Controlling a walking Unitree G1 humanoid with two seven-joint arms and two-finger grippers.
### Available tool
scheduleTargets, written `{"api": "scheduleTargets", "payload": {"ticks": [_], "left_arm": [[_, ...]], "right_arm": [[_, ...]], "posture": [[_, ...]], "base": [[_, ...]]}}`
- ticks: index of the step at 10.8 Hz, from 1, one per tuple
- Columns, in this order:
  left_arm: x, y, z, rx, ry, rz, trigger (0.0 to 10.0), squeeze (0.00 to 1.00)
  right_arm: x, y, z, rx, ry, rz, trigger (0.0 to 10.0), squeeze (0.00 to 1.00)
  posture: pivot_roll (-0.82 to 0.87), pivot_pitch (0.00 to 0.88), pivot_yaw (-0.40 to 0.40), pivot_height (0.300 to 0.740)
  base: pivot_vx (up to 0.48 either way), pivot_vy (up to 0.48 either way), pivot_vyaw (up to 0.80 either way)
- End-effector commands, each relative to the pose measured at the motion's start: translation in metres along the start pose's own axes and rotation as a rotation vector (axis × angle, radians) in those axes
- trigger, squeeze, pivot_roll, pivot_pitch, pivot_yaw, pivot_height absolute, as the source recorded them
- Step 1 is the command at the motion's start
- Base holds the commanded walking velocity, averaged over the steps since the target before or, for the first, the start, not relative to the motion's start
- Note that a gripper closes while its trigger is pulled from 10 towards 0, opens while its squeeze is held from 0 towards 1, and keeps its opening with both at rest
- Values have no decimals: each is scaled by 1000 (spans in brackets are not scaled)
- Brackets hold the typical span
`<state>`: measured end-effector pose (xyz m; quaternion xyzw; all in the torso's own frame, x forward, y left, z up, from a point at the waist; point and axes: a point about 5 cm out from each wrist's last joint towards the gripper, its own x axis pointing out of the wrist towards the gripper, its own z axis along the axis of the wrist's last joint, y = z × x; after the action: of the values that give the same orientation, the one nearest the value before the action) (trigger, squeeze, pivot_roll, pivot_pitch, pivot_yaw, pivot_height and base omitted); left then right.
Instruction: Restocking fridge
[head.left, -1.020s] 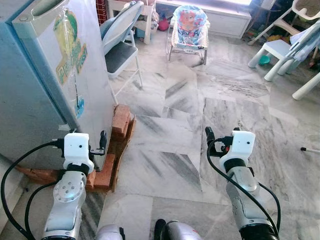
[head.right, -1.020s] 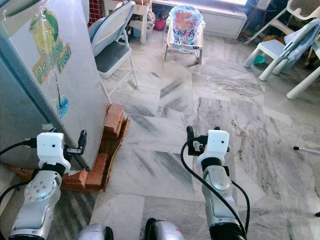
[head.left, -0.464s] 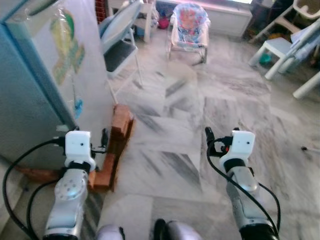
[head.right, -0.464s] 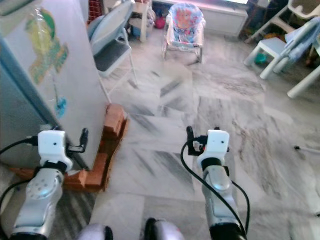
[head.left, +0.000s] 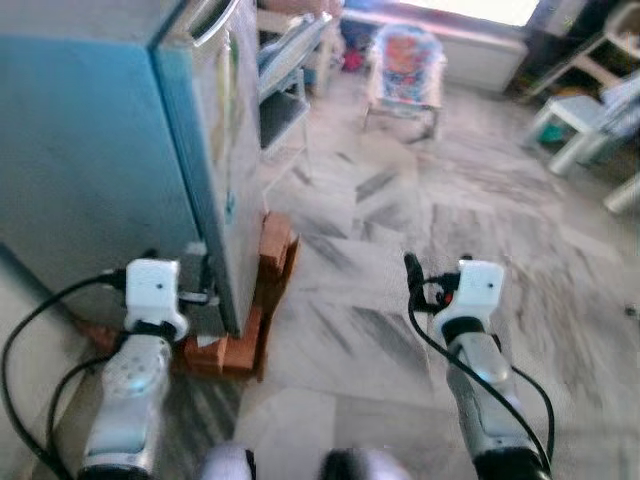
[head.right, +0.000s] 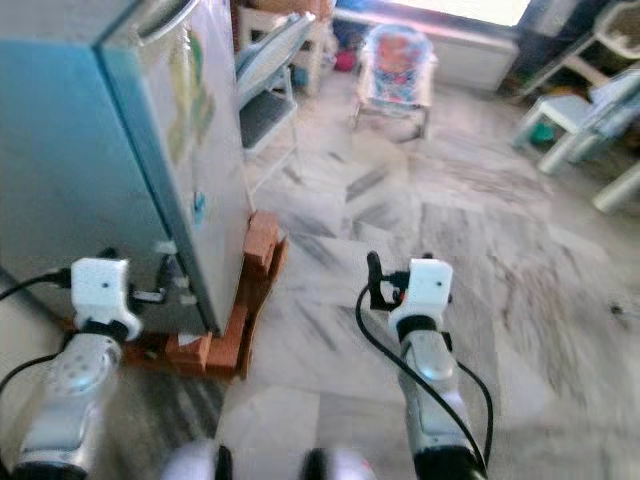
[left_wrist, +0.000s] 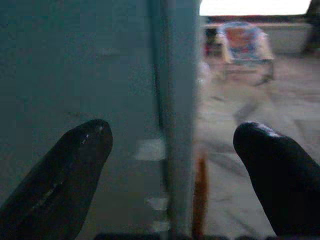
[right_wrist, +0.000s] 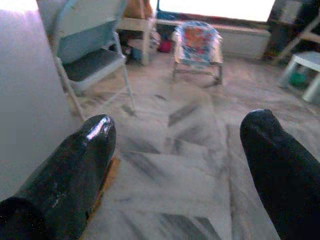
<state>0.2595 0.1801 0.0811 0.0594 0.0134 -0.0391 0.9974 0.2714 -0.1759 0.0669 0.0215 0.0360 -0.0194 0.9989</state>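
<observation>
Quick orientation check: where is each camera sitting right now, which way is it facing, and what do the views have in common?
Head stereo pair: looks forward and down at the fridge on bricks and marble floor; both silver arms in frame.
Left wrist: looks along the open left gripper at the fridge's corner.
Right wrist: looks along the open right gripper across the floor to a folding chair.
Shared: baby bouncer in all.

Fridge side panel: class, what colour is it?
Light blue; the fridge shows best in the left eye view.
</observation>
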Motion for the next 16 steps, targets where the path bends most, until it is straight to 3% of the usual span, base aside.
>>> {"api": "scheduleTargets", "payload": {"ticks": [1,3,9,12,16], "left_arm": [[0,-7,2,5,-6,-47,10000,0],[-1,-12,3,-7,-17,-89,10000,0],[-1,-16,5,-32,-30,-122,10000,0],[9,0,-1,-75,8,3,10000,0],[15,3,-3,-59,28,7,10000,0]], "right_arm": [[0,-2,2,-2,-11,-8,10000,0],[1,-2,3,12,-11,-7,10000,0],[3,-3,4,4,-15,-6,10000,0],[3,-1,7,-18,-24,15,10000,0],[-1,-1,4,-27,-11,21,10000,0]], "posture": [[123,96,-88,740],[123,94,-91,740],[119,95,-93,740],[104,109,-102,740],[96,115,-96,740]], "base": [[0,0,0],[0,0,0],[139,0,-627],[0,0,0],[0,0,0]]}}
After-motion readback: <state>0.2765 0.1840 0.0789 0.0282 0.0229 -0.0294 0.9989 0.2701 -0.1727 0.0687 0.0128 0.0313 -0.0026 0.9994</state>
